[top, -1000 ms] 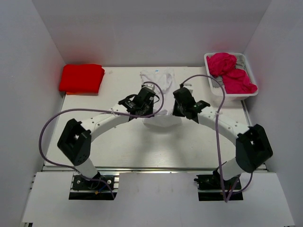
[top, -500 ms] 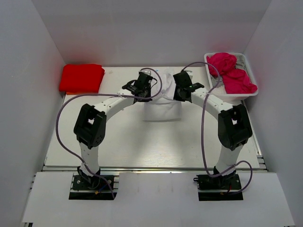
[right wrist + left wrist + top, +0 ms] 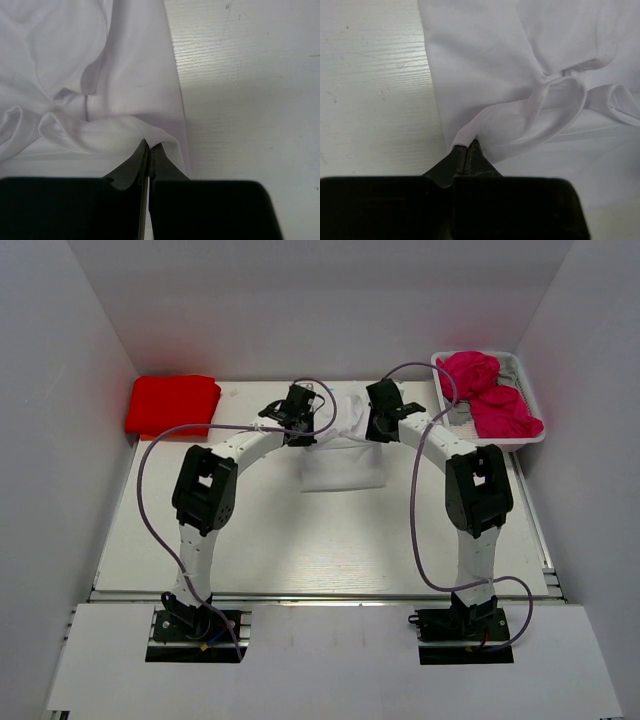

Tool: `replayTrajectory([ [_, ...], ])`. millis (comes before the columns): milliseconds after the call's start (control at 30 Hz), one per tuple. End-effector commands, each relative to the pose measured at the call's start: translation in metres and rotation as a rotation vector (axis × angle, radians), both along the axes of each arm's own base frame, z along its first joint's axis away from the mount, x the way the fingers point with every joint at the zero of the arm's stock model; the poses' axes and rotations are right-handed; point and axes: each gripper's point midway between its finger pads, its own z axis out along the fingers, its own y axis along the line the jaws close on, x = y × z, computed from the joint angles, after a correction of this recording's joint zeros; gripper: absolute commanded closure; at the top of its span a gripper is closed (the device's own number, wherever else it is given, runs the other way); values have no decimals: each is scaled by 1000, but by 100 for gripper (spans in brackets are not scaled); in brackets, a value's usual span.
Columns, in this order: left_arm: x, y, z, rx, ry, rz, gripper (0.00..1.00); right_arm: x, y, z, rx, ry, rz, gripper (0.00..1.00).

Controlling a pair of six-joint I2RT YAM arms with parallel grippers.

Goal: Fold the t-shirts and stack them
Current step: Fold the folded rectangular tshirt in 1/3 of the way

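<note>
The white t-shirt [image 3: 343, 462] lies at the back middle of the table, partly folded. My left gripper [image 3: 304, 428] is shut on its left edge; in the left wrist view a fold of white cloth [image 3: 462, 138] is pinched at the gripper [image 3: 466, 148]. On the shirt's right edge my right gripper [image 3: 378, 426] is shut too, with cloth [image 3: 150, 134] caught at the tip of the gripper [image 3: 150, 147]. A folded red t-shirt [image 3: 172, 405] rests at the back left. Magenta-pink t-shirts [image 3: 487, 392] lie crumpled in the basket.
A white wire basket [image 3: 471, 445] stands at the back right corner. White walls close in the table on three sides. Purple cables loop over both arms. The wooden tabletop [image 3: 250, 530] stretches in front of the shirt.
Both arms have reached toward the back, carrying the near edge of the white t-shirt up over the rest of it. Both grippers stay shut on the cloth.
</note>
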Motion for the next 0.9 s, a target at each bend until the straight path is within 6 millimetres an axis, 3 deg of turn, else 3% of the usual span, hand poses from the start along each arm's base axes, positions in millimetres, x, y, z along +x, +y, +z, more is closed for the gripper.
replayTrajectory([
  [0,17,0,17,-41,-35,-7,100,15,-2,5,2,-11,22,100],
  [200,25,-7,6,-72,-22,-29,99,24,6,-6,36,0,46,100],
  [233,31,-4,7,-83,-30,-12,95,29,11,-6,51,-14,59,99],
  [267,35,-6,14,-90,-45,-13,94,34,11,-1,55,-32,59,88],
  [333,48,-5,18,-102,-71,-3,88,44,11,-4,80,-35,36,76],
  [367,55,-2,10,-98,-63,7,84,52,14,6,97,-56,35,70],
  [400,64,2,16,-101,-72,20,54,59,11,4,112,-56,22,62],
  [467,76,10,16,-111,-62,67,36,73,15,17,172,-85,9,62],
  [500,87,11,23,-124,-75,84,20,80,17,20,205,-90,15,59],
  [533,95,27,30,-119,-88,128,0,84,18,21,224,-91,18,57],
  [567,100,32,29,-126,-90,145,0,93,20,36,264,-115,30,56],
  [667,104,40,40,-176,-87,129,0,94,13,40,267,-119,53,53],
  [700,105,45,44,-188,-93,131,0,91,11,35,238,-116,83,47],
  [733,102,47,46,-179,-94,122,0,88,10,43,231,-130,101,43],
  [800,94,50,54,-165,-107,105,0,69,5,29,177,-97,146,35],
  [833,89,49,57,-174,-103,95,0,66,5,31,174,-110,160,24],
  [867,83,52,53,-160,-91,87,0,48,1,26,167,-87,172,21],
])
